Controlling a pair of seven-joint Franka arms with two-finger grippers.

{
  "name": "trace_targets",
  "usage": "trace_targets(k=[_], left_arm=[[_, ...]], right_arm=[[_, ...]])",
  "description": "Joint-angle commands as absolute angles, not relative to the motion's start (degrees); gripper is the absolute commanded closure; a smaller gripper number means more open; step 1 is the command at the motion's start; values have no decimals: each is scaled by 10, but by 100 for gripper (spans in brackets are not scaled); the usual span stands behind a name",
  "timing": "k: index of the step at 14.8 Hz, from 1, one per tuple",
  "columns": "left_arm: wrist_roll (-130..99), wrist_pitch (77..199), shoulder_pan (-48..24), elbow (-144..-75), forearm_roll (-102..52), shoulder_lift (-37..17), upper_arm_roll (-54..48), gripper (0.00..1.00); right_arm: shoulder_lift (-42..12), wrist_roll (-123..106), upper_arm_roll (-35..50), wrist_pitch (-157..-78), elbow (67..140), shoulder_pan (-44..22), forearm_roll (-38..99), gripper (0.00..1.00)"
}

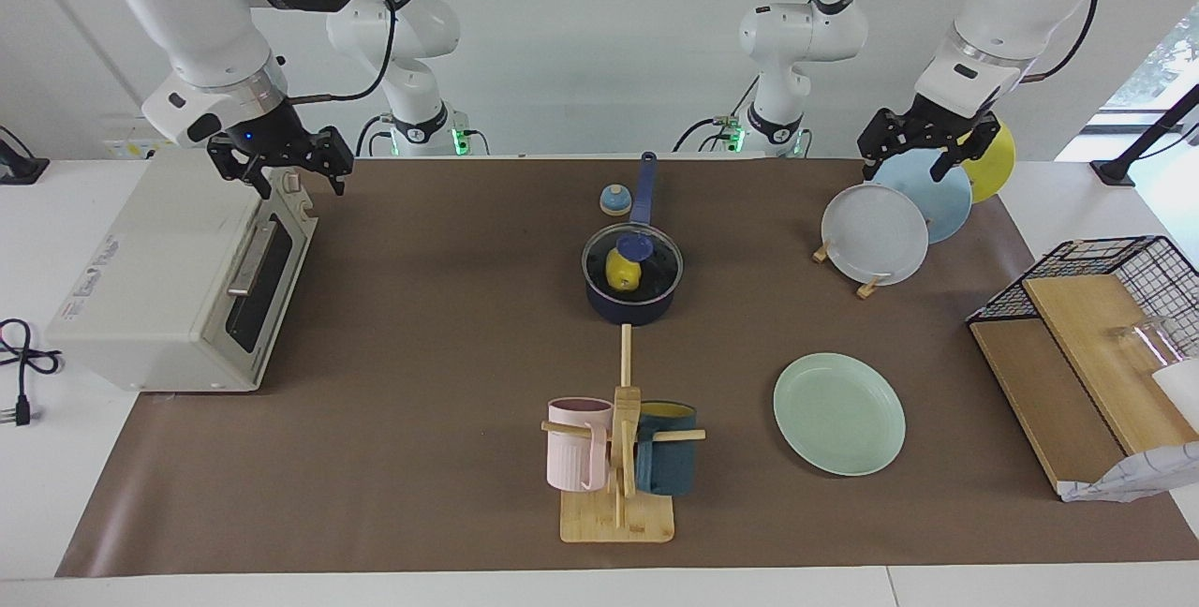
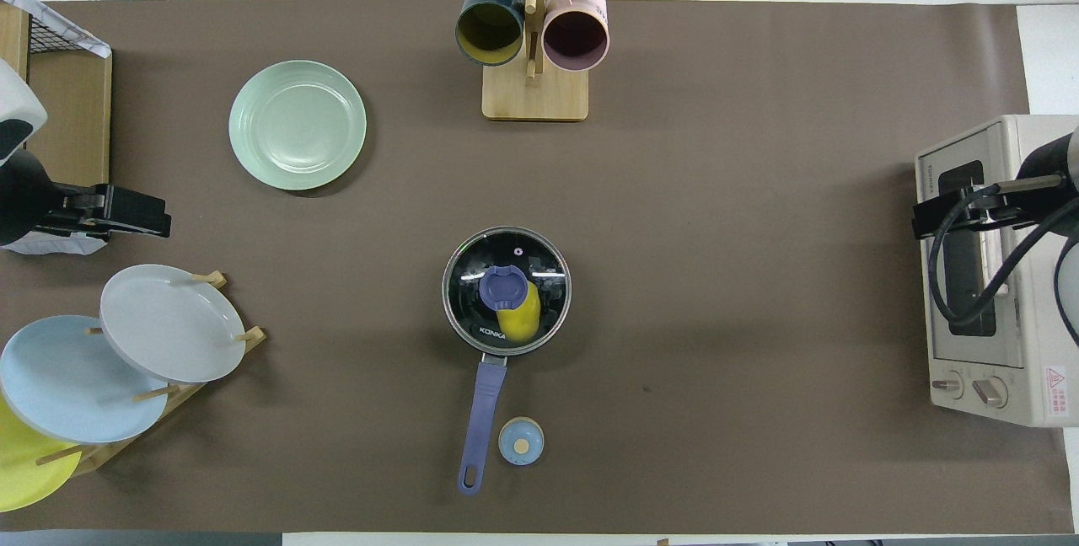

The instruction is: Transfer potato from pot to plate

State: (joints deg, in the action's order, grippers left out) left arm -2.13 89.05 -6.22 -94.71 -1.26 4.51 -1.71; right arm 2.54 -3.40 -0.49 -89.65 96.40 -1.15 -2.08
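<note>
The yellow potato [image 1: 621, 273] lies inside the dark navy pot [image 1: 633, 309] at the middle of the table, seen through a glass lid [image 1: 659, 260] with a blue knob [image 1: 635, 246] that sits on the pot. The potato also shows in the overhead view [image 2: 523, 323], as does the pot's blue handle [image 2: 484, 411], which points toward the robots. The mint-green plate [image 1: 838, 413] [image 2: 297, 125] lies bare, farther from the robots, toward the left arm's end. My left gripper [image 1: 923, 162] hangs open over the plate rack. My right gripper [image 1: 295, 178] hangs open over the toaster oven.
A rack [image 1: 871, 284] holds a grey plate [image 1: 876, 234], a light blue plate [image 1: 937, 195] and a yellow plate [image 1: 995, 162]. A toaster oven [image 1: 169, 288] stands at the right arm's end. A mug tree [image 1: 620, 457] holds two mugs. A small blue bell [image 1: 614, 200] sits by the pot's handle. A wire basket [image 1: 1124, 279] and boards lie at the left arm's end.
</note>
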Motion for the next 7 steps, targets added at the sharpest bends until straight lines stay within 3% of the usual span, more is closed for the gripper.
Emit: trace_targets(k=[1,7], left_arm=[[-23,889,-54,-947,-9,48,-23,0],[-24,889,-54,-947,-9,48,-23,0]], right_arm=[[34,-40,-1,-905,969,-9,-4,0],[26,5,3,-924,968,-81,11,0]])
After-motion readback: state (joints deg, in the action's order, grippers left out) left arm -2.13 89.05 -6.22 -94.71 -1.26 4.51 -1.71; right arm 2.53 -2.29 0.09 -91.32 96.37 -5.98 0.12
